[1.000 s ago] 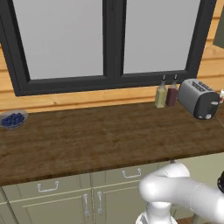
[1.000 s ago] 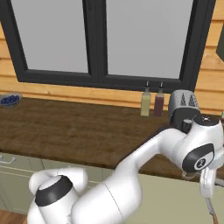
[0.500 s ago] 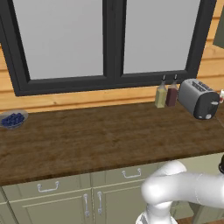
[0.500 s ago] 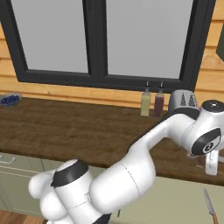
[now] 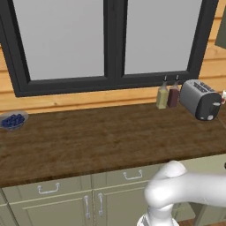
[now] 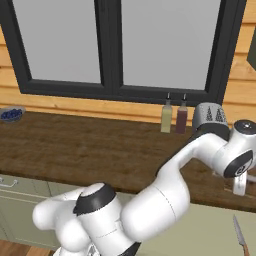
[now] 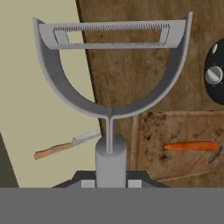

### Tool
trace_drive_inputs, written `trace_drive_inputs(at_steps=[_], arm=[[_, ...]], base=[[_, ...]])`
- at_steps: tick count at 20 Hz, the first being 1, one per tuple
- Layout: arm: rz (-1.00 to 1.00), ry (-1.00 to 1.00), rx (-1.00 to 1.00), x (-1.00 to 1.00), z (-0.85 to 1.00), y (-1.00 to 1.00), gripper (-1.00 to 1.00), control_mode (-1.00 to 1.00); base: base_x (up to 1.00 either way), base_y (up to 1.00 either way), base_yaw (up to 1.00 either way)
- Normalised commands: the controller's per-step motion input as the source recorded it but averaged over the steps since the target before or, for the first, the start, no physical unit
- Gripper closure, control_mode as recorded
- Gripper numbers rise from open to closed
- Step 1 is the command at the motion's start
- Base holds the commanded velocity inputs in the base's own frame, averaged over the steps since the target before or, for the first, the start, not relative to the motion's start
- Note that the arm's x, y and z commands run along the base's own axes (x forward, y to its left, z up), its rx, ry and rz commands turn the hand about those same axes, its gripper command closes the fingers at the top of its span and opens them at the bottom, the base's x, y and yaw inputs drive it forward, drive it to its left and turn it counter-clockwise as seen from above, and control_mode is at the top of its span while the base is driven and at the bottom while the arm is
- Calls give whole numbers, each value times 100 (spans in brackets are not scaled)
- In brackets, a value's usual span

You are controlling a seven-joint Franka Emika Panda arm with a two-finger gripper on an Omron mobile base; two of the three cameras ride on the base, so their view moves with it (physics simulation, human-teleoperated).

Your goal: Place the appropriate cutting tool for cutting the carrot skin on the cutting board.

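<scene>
The gripper (image 7: 110,175) is closed on the grey handle of the one peeler (image 7: 109,65), a Y-shaped tool whose stem runs out from the jaws across the hand's line of sight, with its slotted blade bar lying crosswise at the far end. Beyond it and below, toward the lower right of the hand view, lies the cutting board (image 7: 183,148), a wooden slab set on the dark countertop (image 7: 131,74), with a single carrot (image 7: 190,146) on it, its long axis running left to right across that view. So the board sits off to the peeler's right rather than straight under it, and the coming move, as I judge it, is a shift that way and then down. One knife (image 7: 65,146) with a wooden handle lies apart on the pale surface to the left. Farther off on the counter stand one toaster (image 5: 201,99), two bottles (image 5: 167,93) and one bowl of blueberries (image 5: 13,120).
</scene>
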Motion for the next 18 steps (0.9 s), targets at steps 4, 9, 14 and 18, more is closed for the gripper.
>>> trace_drive_inputs(at_steps=[4, 9, 14, 18], arm=[[5, -9, 0, 34, -48, -11, 100, -100], [2, 1, 0, 55, -39, -32, 100, -100], [1, 3, 0, 62, -37, -32, 100, -100], [1, 8, 0, 56, -33, -31, 100, -100]], base=[[0, 0, 0], [0, 0, 0], [0, 0, 0], [0, 0, 0]])
